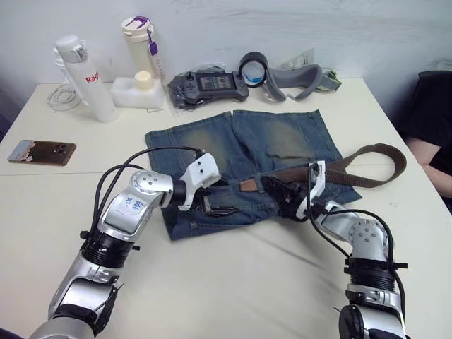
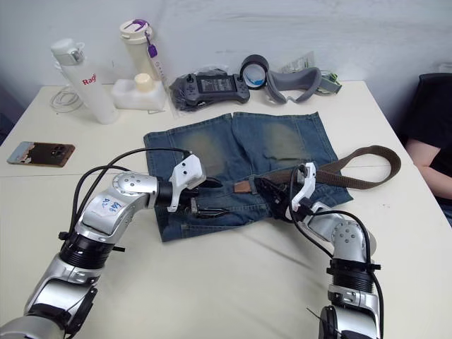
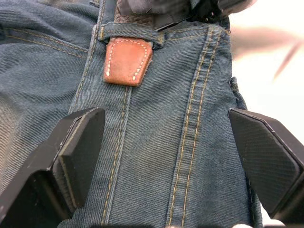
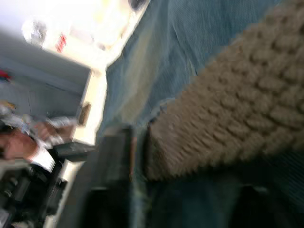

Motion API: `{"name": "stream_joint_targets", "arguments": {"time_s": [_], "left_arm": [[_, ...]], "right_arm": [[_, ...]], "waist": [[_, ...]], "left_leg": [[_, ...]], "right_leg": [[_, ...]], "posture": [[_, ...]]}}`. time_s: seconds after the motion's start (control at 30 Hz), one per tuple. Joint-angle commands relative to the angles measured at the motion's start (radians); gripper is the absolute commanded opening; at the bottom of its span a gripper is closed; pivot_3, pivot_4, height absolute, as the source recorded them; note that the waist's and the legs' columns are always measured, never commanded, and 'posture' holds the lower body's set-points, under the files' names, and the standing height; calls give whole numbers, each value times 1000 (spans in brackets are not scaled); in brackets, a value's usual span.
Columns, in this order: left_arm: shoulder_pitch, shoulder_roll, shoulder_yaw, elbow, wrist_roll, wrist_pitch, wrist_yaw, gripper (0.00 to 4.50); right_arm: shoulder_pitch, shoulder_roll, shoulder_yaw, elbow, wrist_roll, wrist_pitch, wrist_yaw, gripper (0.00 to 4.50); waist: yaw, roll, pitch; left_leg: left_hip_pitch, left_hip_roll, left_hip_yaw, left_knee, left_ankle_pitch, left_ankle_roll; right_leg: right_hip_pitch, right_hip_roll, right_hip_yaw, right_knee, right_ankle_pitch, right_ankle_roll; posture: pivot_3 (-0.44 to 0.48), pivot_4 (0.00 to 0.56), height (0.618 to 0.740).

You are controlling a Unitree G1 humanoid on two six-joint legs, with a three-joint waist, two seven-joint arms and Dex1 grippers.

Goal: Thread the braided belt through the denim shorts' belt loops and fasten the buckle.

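Observation:
The denim shorts [image 1: 240,152] lie flat mid-table, waistband toward me. The braided belt [image 1: 378,166] loops on the table to the right and runs left along the waistband. Its tan tip [image 3: 127,61] pokes out from under one of the belt loops [image 3: 130,32]. My left gripper [image 1: 219,199] hovers open over the waistband just short of that tip, its fingers [image 3: 78,152] wide apart. My right gripper [image 1: 284,194] sits on the waistband to the right, partly open and opening around the braided strap [image 4: 228,109]. The buckle is hidden.
Along the back edge stand a white bottle [image 1: 85,70], a cream bottle [image 1: 141,42], a white container [image 1: 134,92], a game controller [image 1: 208,85], a tape roll [image 1: 253,67] and a grey padded band [image 1: 293,79]. A phone [image 1: 42,152] lies left. A person [image 1: 431,141] sits at the right edge.

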Motion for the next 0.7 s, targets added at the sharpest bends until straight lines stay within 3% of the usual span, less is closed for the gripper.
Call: {"name": "stream_joint_targets", "arguments": {"time_s": [0.03,0.17,0.4,0.5,0.6,0.67,0.7], "left_arm": [[-23,3,-5,-4,9,-29,-9,4500],[-31,2,-14,9,14,-43,-17,4500],[-45,-1,-22,37,19,-66,-23,4500],[-49,-3,-22,42,21,-76,-22,4500],[-53,-6,-17,53,31,-96,-15,4500],[-55,-9,-13,59,37,-117,-10,4500],[-56,-9,-14,64,48,-141,-4,4500]], "right_arm": [[28,-20,-115,-25,103,24,-88,2970],[36,-61,-215,-23,237,41,-158,2970],[46,-91,-248,8,326,30,-219,2970],[46,-69,-221,15,332,25,-235,2151],[52,-34,-171,4,318,23,-243,526],[54,-5,-145,-11,323,19,-254,44],[57,12,-129,-25,329,20,-263,44]], "waist": [[5,0,0],[17,1,1],[7,1,1],[5,2,1],[5,2,1],[5,2,1],[5,2,1]], "left_leg": [[0,0,0,0,0,0],[-1,-4,-1,0,-1,2],[-1,-4,0,0,-1,4],[-1,-4,0,0,-1,4],[-1,-4,0,0,-1,4],[-1,-3,0,0,-1,4],[-1,-3,0,0,-1,4]], "right_leg": [[0,0,0,0,0,0],[0,-5,0,0,0,0],[0,-4,0,0,0,0],[0,-4,0,0,0,0],[0,-4,0,0,0,0],[0,-4,0,0,0,0],[0,-4,0,0,0,0]], "posture": [[0,150,731],[0,150,731],[0,150,731],[0,150,731],[0,150,731],[0,150,731],[0,150,731]]}}
